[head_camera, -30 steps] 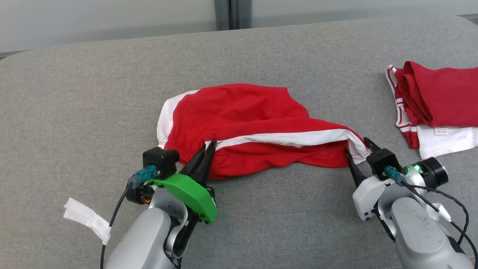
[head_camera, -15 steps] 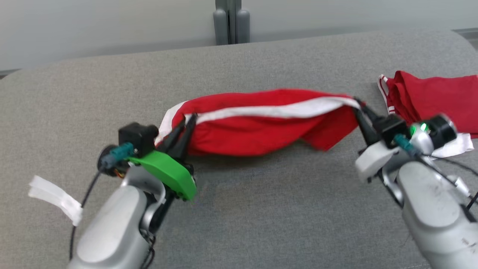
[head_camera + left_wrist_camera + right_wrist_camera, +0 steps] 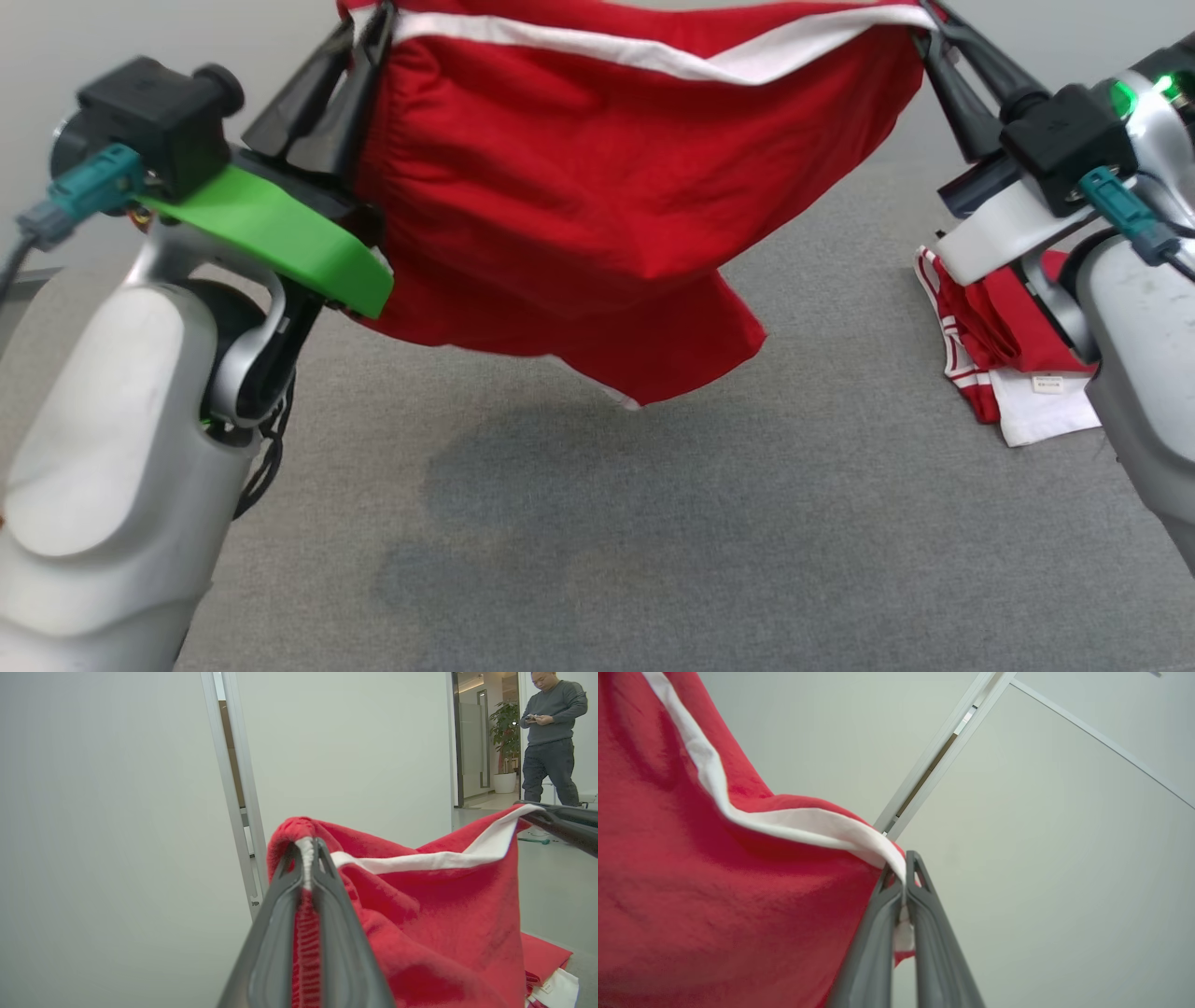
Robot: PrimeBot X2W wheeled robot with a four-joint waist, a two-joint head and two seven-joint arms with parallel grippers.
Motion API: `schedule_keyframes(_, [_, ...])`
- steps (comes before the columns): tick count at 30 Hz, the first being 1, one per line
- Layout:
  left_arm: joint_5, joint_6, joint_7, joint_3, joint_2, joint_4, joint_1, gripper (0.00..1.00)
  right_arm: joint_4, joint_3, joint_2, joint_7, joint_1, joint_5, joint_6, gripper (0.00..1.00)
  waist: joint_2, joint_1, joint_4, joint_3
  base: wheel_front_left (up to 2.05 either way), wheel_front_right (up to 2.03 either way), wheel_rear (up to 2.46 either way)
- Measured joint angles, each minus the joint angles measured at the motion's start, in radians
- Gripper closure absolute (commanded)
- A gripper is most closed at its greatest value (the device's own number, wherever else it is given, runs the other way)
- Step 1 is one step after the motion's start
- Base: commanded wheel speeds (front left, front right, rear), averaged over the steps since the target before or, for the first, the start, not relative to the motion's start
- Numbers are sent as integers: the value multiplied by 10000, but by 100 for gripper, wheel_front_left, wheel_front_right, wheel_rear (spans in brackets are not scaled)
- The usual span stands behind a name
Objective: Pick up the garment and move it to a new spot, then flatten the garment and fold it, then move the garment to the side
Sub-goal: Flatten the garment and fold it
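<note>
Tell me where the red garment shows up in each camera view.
Head view: red garment hangs across the top centre, above the grey surface.
Left wrist view: centre to lower right.
Right wrist view: left half, top to bottom.
Shared landmark: its white stripe along the upper edge.

Desk (image 3: 579, 560) is covered in grey woven fabric and lies flat. A soft dark shadow (image 3: 560, 485) is cast near its middle. At the right side a pile of folded clothes (image 3: 980, 341) is laid directly on it. Red pieces with white striped trim are stacked over a white piece (image 3: 1036, 420), and a small white label (image 3: 1048, 383) is seen facing up. The pile's right part is hidden behind a pale forearm.
</note>
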Motion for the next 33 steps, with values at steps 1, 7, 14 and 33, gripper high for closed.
schedule_keyframes(1, [-46, 38, 86, 67, 42, -213, -39, 100, -351, -36, -73, 228, 5, 71, 0, 100, 0, 0, 6, -69, 0, 0, 0])
schedule_keyframes(7, [-238, 290, 410, 324, 368, -1220, 82, 100, -2213, -458, -280, 1400, 612, 299, 0, 100, 0, 0, 72, -148, 0, 0, 0])
schedule_keyframes(14, [-771, 405, 980, 510, 554, -1546, 385, 100, -3020, -470, -439, 2627, 1024, 652, 0, 100, 0, 0, 69, 303, 0, 0, 0])
schedule_keyframes(33, [33, -299, -715, 591, 464, 4504, -6761, 100, 3570, 767, 1007, 1083, -7413, -86, 4, 100, 0, 1, -426, 4164, 0, 0, 0])
